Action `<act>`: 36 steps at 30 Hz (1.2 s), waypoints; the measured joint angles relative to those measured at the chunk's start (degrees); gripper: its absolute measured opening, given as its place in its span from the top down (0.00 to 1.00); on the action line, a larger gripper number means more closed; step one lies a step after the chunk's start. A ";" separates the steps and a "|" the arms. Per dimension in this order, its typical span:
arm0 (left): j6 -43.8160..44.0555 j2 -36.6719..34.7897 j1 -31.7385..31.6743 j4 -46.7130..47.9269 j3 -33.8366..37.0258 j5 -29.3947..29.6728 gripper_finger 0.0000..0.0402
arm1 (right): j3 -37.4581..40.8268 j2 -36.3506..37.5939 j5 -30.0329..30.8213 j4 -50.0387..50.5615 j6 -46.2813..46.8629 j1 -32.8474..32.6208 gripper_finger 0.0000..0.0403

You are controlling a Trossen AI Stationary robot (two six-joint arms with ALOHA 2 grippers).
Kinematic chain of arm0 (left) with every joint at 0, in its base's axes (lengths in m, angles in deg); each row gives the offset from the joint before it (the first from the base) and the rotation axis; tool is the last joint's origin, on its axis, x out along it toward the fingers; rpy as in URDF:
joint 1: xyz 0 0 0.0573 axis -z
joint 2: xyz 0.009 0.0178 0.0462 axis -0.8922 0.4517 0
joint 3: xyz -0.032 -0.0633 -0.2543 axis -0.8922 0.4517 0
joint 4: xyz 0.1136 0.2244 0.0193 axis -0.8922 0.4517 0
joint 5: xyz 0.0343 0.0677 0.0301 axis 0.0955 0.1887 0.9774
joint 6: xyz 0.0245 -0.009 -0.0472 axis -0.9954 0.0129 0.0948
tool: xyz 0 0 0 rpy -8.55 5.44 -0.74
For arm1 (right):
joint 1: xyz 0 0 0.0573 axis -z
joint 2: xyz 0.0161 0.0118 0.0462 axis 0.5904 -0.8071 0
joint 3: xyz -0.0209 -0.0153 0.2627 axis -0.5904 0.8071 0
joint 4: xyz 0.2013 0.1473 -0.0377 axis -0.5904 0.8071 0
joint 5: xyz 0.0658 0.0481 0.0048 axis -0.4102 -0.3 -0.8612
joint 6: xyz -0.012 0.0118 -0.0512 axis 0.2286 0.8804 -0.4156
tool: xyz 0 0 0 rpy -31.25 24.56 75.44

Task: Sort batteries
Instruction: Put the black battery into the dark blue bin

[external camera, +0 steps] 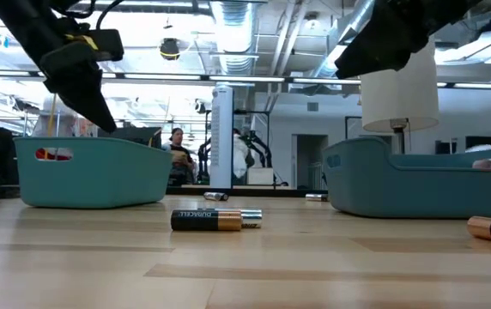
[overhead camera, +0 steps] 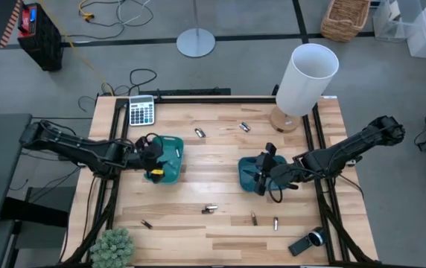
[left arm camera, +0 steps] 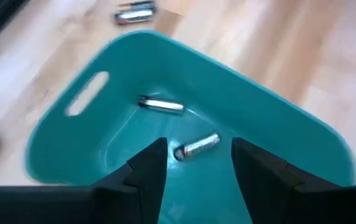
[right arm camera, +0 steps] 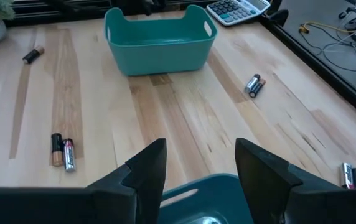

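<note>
The left end effector (left arm camera: 193,165) hangs spread over the left tray (overhead camera: 170,152), above two batteries (left arm camera: 196,147). The right end effector (right arm camera: 196,165), also spread, points down over the right tray (overhead camera: 249,173).

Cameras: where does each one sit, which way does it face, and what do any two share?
High: overhead, straight down; both arms, left tray, right tray.
Low: table height, level into the room; arms enter from above, Duracell battery ahead.
Left wrist: above the left tray, open left gripper over two silvery batteries.
Right wrist: open right gripper over the right tray's rim, facing the left tray.
Shared: calculator, high and right wrist.
</note>
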 joint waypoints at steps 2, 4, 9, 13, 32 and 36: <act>-1.43 -0.01 1.41 -0.26 -0.11 -2.88 0.57 | 0.00 0.00 0.00 0.00 0.00 0.00 0.49; -2.32 -0.01 3.34 -0.11 -0.11 -5.44 0.58 | 0.00 0.00 0.00 0.00 0.00 0.00 0.49; -3.02 -0.01 9.12 0.04 -0.36 -6.34 0.62 | 0.00 0.00 0.00 0.04 -0.28 0.32 0.49; -4.69 -0.01 13.77 -0.18 -2.65 -6.32 0.63 | 0.00 0.00 0.01 0.07 -0.48 1.43 0.49; 3.26 5.76 31.19 -4.70 -4.94 -9.29 0.64 | 0.00 0.00 0.02 -3.77 -4.98 3.56 0.49; 5.23 9.08 31.96 -6.58 -4.94 -12.09 0.64 | 0.00 0.00 0.02 -4.18 -4.94 3.41 0.49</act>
